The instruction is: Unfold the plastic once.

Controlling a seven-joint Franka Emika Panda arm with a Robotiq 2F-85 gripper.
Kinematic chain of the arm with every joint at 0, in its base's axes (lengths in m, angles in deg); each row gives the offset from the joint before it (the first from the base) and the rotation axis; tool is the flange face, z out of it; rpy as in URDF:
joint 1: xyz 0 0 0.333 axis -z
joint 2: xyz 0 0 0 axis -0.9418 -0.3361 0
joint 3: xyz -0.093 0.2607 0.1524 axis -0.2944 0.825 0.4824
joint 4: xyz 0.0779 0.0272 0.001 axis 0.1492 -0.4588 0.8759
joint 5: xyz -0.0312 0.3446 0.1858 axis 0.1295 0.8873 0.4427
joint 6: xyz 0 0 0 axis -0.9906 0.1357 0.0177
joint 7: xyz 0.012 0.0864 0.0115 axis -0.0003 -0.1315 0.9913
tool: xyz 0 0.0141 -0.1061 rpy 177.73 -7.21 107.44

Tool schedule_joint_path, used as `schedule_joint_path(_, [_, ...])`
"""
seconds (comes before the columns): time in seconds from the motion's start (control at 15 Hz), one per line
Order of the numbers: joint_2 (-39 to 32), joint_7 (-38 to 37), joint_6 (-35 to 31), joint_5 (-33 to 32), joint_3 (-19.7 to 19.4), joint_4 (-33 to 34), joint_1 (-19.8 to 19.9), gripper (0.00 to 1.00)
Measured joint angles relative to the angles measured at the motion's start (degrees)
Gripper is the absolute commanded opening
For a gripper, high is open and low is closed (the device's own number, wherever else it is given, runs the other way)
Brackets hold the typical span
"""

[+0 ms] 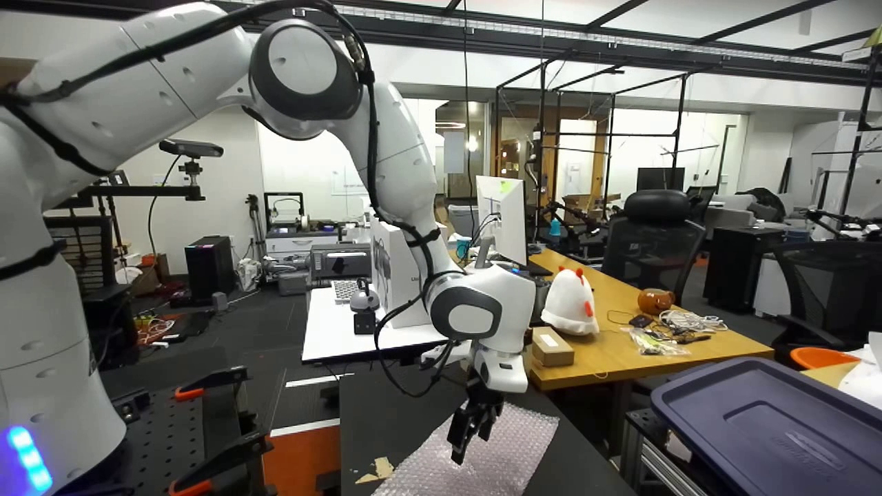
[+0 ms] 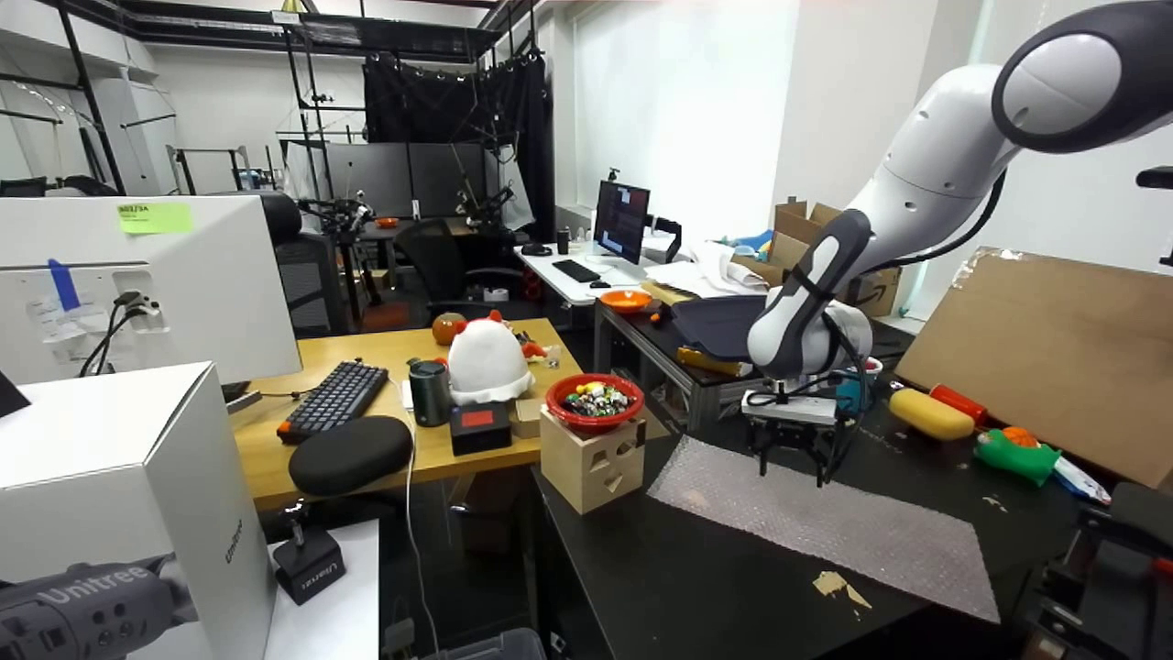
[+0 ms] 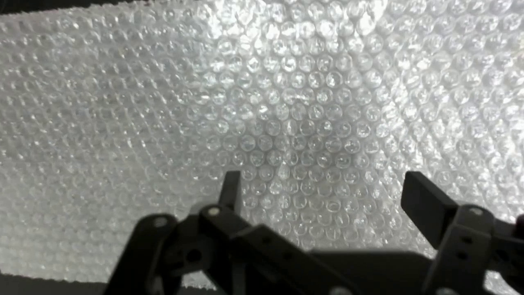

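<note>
The plastic is a pale, translucent bubble-wrap sheet. It lies flat as a long strip on the black table, and it shows along its length in an exterior view. How many layers it has cannot be told. It fills most of the wrist view, with dark table at its upper left and lower left edges. My gripper is over the middle part of the sheet, pointing down; it also shows in an exterior view. In the wrist view its fingers are wide apart with nothing held between them.
A wooden shape box with a red bowl stands near the sheet's end. A yellow cylinder, a green toy and a leaning cardboard panel are behind. Tan scraps lie beside the sheet.
</note>
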State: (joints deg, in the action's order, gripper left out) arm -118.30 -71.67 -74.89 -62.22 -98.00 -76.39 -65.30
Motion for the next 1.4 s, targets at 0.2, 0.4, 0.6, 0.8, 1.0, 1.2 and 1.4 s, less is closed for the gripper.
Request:
schedule_joint_path(0.2, [-2.3, 1.2, -5.1, 0.0, 0.0, 0.1, 0.2, 1.00])
schedule_joint_path(0.4, [-4.3, 3.7, -9.7, 0.0, 0.0, 0.1, 0.4, 1.00])
schedule_joint_path(0.6, [-5.7, 6.4, -13.0, 0.0, 0.0, 0.0, 0.6, 1.00])
schedule_joint_path(0.8, [-6.0, 9.0, -15.5, 0.0, 0.1, -0.4, 0.5, 1.00])
schedule_joint_path(1.0, [-6.3, 11.4, -17.8, -0.1, 0.1, -0.7, 0.4, 1.00])
schedule_joint_path(1.2, [-6.4, 16.0, -19.7, -0.5, -0.1, -1.1, 0.2, 1.00])
schedule_joint_path(1.4, [-6.4, 22.8, -21.8, -1.4, -0.2, -1.7, 0.1, 1.00])
